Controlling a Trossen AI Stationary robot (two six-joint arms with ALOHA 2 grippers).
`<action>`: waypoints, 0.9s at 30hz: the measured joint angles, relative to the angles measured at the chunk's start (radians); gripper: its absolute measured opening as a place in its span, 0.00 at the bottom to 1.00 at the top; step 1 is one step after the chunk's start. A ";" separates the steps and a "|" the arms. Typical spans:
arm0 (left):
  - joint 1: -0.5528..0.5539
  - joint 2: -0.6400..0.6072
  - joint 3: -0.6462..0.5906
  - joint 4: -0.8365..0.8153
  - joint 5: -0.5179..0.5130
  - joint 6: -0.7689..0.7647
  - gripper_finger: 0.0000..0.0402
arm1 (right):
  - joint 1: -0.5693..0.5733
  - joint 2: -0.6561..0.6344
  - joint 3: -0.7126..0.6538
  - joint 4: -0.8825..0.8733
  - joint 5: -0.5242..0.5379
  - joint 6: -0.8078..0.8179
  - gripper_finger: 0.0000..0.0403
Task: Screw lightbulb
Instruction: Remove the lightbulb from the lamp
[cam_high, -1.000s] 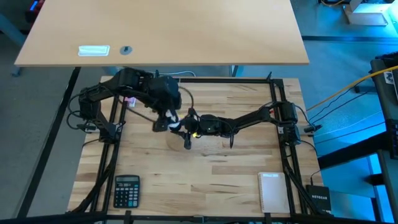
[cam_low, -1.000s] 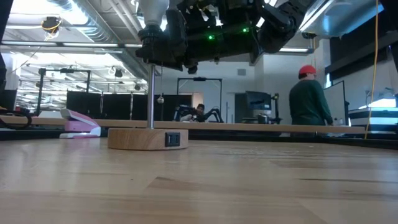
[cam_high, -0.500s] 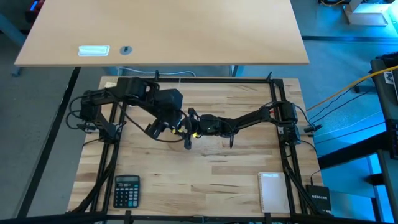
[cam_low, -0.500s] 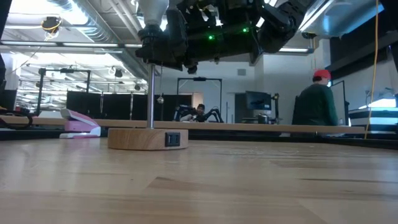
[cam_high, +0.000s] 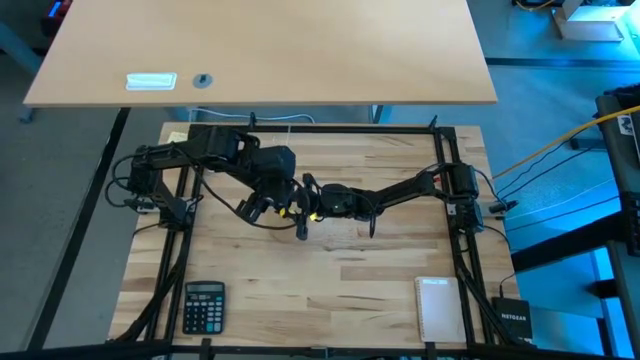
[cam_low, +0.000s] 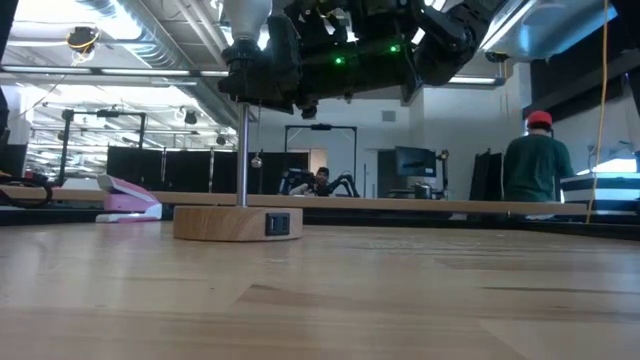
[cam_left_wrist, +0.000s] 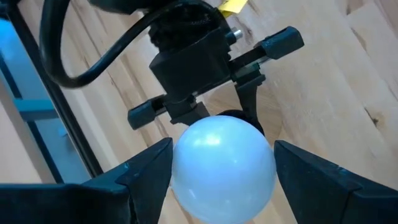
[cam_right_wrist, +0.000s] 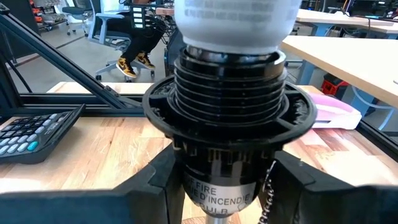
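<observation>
Two jaws are met at the frame centre in the high view. The black socket (cam_right_wrist: 227, 124) is clamped low by the right gripper (cam_right_wrist: 224, 186), apparently to stop it turning. The lightbulb (cam_left_wrist: 222, 158) is seated in the socket mouth; the left gripper (cam_left_wrist: 221, 171) jaws are set flanking its globe, grip contact unclear, likely for twisting. Bulb: white, smooth, glossy, pear-shaped. Socket's wooden base (cam_low: 237, 222) is rested on the tabletop (cam_low: 400, 300).

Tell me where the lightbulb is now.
The lightbulb sits in the black socket near the table's middle, between the left gripper's fingers; the right gripper holds the socket.
</observation>
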 joint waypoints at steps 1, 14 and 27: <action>0.000 0.000 0.000 -0.001 -0.001 -0.015 0.65 | 0.000 0.000 0.000 0.000 0.000 0.000 0.38; 0.000 0.002 -0.002 0.013 -0.005 -0.683 0.43 | 0.001 0.000 0.000 0.000 -0.001 -0.002 0.38; 0.018 0.000 -0.007 0.095 0.002 -1.194 0.41 | 0.003 0.000 0.000 0.002 -0.008 -0.021 0.38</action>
